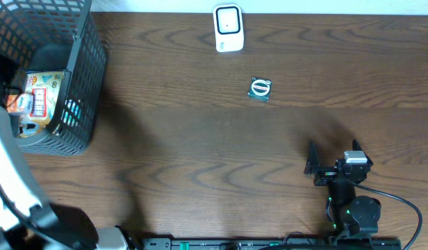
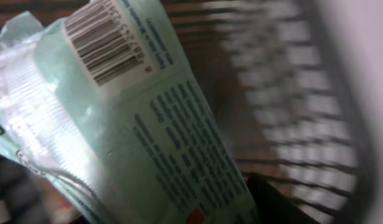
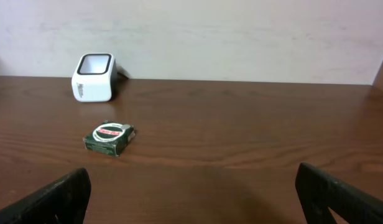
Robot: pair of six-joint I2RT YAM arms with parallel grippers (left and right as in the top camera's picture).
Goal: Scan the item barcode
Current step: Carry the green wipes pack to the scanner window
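Note:
A pale green packet with a barcode label near its top fills the left wrist view. It sits between the dark fingers of my left gripper, which is shut on it above the black mesh basket. The packet looks sharp while the mesh behind it is blurred. The white scanner stands at the table's far edge, also in the right wrist view. My right gripper rests open and empty near the front right, fingers wide apart.
A small dark green box lies flat on the table in front of the scanner, the same box showing ahead of the right gripper. The basket holds a colourful orange packet. My white left arm runs along the left edge.

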